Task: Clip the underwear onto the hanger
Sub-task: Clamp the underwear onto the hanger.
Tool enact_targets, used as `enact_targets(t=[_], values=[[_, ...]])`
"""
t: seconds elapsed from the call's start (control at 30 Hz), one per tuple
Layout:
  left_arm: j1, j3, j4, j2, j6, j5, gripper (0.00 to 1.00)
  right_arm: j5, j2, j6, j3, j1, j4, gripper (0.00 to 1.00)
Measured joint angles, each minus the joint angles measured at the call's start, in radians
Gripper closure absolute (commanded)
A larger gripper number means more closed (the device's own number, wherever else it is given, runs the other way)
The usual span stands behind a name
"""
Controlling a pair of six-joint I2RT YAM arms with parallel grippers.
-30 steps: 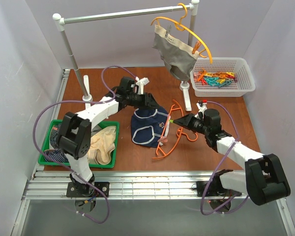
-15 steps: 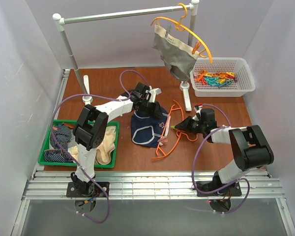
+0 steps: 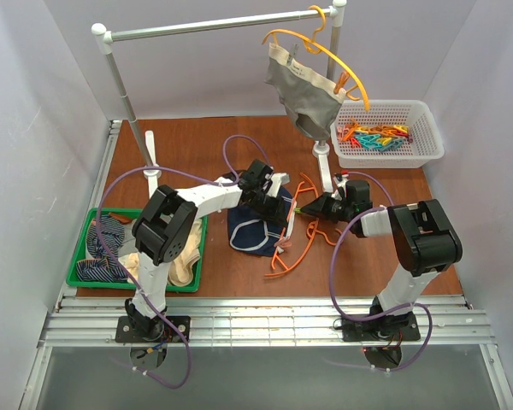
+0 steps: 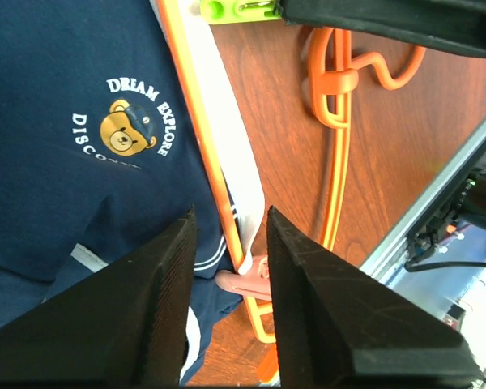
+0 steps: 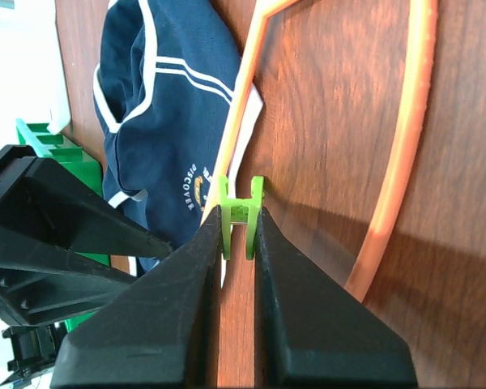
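1. Noted both arms repositioned over the last second. Left gripper [image 3: 272,203] carried from the far edge of the underwear [image 3: 250,224] to its right edge. Right gripper [image 3: 309,208] drawn in leftward to the hanger [image 3: 277,272], arm folded back on itself.
2. Found underwear, navy with white piping, lying mid-table, right edge beneath the red-orange hanger.
3. Observed left fingers [image 4: 146,324] narrowly parted, straddling hanger bar and white waistband from above. Cannot tell any contact there.
4. Observed right fingers [image 5: 170,308] pinched on a green peg [image 5: 239,207], held just beside the hanger bar at the waistband.
5. Read "DREAM EXPLORE" and a cut-off "DISCO" around a bear print [image 4: 125,134] on the navy fabric.
6. Recorded:
   - white walls [image 3: 34,128];
   - brown wooden table [image 3: 239,141];
   - rail [image 3: 214,24] carrying a yellow-orange hanger [image 3: 346,64] with grey underwear [image 3: 303,98];
   - white basket [image 3: 385,159] of pegs, far right;
   - green tray [image 3: 184,284], near left.
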Motion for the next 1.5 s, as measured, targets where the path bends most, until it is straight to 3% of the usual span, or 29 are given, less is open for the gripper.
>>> enact_targets(t=[0.2,0.43,0.7,1.2,1.5], values=[[-0.016,0.004,-0.023,0.001,0.01,-0.052,0.56,-0.017,0.018,0.003,0.003,0.0,0.026,0.99],[-0.047,0.035,-0.039,0.021,0.019,-0.09,0.55,-0.018,0.02,0.008,0.003,0.008,0.033,0.99],[-0.085,0.098,-0.072,0.071,0.047,-0.17,0.65,-0.017,0.023,0.027,0.003,0.029,0.047,0.99],[-0.129,0.113,-0.105,0.077,0.087,-0.264,0.97,-0.015,0.037,0.035,0.004,0.042,0.063,0.99],[-0.131,0.12,-0.113,0.077,0.077,-0.271,1.0,-0.012,0.037,0.042,0.004,0.043,0.063,0.99]])
